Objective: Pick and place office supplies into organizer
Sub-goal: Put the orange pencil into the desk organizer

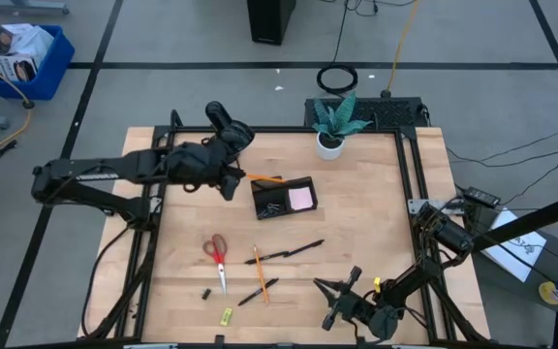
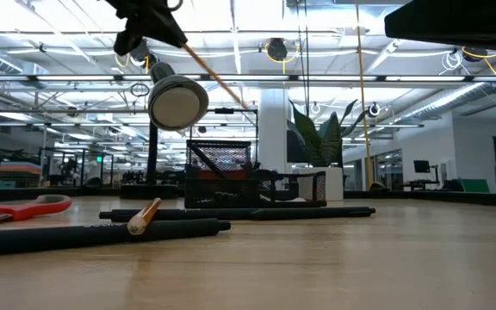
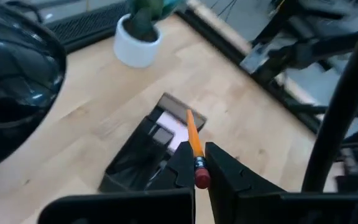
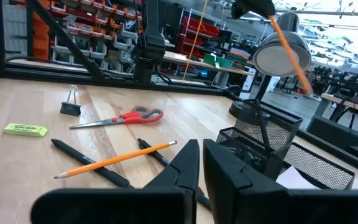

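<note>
My left gripper [image 1: 238,180] is shut on an orange pencil [image 3: 192,132] that hangs in the air over the left edge of the black organizer [image 1: 284,197]. A pink sticky-note pad [image 1: 301,198] lies in the organizer. On the table nearer the front lie red-handled scissors [image 1: 218,258], another orange pencil [image 1: 259,274], black pens [image 1: 294,252], a black clip [image 1: 204,293] and a yellow-green piece [image 1: 227,315]. My right gripper [image 1: 337,297] stands shut near the front right and touches nothing. My left gripper pinches the pencil's eraser end [image 3: 198,168] between its two fingers. The fingers come from the table's left, slanting down, and lie along the pencil. The pencil sticks out beyond the fingertips, its tip [image 2: 246,106] lower, lifted clear of table and organizer.
A black desk lamp [image 1: 229,126] stands at the far left, close beside my left arm. A white plant pot [image 1: 330,144] stands at the far edge right of the organizer. Bare wood lies to the right of the organizer and pens.
</note>
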Motion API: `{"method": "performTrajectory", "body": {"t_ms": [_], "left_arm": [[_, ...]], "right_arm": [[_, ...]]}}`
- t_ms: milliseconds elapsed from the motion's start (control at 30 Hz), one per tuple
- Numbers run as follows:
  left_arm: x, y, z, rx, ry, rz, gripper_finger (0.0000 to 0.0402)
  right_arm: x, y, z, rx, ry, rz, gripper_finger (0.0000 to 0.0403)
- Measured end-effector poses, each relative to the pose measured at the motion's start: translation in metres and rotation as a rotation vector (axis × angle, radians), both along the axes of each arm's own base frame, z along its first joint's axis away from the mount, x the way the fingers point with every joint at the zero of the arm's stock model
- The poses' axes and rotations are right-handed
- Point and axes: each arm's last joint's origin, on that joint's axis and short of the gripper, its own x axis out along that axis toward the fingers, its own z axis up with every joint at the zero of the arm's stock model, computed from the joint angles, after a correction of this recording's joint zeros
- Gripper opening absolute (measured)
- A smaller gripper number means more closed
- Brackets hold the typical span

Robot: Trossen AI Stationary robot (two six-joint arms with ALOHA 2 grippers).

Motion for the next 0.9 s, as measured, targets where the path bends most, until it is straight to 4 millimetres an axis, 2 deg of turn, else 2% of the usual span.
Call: {"method": "performTrajectory", "body": {"t_ms": [167,367,600,900], "left_arm": [[0.018,0.006,0.002,-0.002,0.109,0.006,0.0023],[0.036,0.013,0.002,0.006,0.198,0.024,0.0009],[0.037,0.014,0.0,0.024,0.222,0.037,0.0023],[0.035,0.02,-0.002,0.009,0.251,0.05,0.0013]], "right_arm": [[0.0,0.0,0.0,0.01,-0.007,0.0,0.0013],[-0.001,0.001,0.0,0.014,-0.01,0.006,0.0013],[-0.001,0.001,0.0,0.016,-0.01,0.012,0.0013],[0.0,0.001,0.0,0.03,-0.016,0.03,0.0013]]}}
